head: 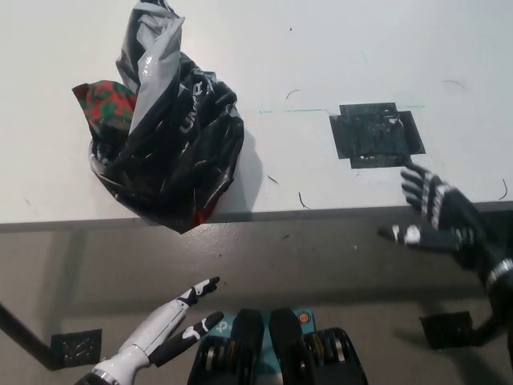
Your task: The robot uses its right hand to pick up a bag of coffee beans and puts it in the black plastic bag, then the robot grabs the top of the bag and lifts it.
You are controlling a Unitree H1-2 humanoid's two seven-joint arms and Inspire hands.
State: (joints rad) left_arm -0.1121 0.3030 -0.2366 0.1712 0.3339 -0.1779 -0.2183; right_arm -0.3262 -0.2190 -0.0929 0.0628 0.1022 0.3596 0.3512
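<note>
Black plastic bag (172,152) on white surface (353,56), coffee bag (104,103) inside | right hand (441,218) right of it, fingers spread, empty | left hand (172,321) below, open

Black plastic bag (172,136) (crumpled) on white table (337,48), hands apart.

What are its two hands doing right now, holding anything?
White left hand: open, empty, resting low below the table edge.
Black right hand: open, fingers spread, empty, at the front edge of the white table.
</note>
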